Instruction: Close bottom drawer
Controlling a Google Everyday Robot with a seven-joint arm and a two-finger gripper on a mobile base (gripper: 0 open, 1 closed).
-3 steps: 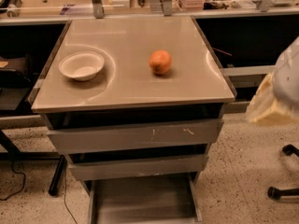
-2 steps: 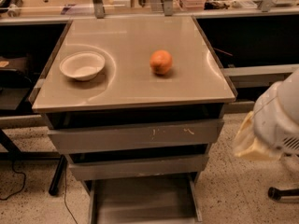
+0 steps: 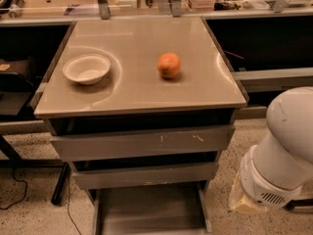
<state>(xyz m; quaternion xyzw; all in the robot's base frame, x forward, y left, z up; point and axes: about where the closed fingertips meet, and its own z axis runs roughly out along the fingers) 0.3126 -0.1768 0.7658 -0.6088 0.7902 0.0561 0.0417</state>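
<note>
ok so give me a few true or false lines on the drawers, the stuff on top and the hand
1. The bottom drawer is pulled out. True.
2. The orange sits in the bowl. False: it lies on the cabinet top, right of the bowl and apart from it.
3. The bowl is empty. True.
4. The hand grips the bottom drawer. False: the hand is low on the right beside the cabinet.
5. The scratch marks are on the bottom drawer. False: they are on the top drawer.
</note>
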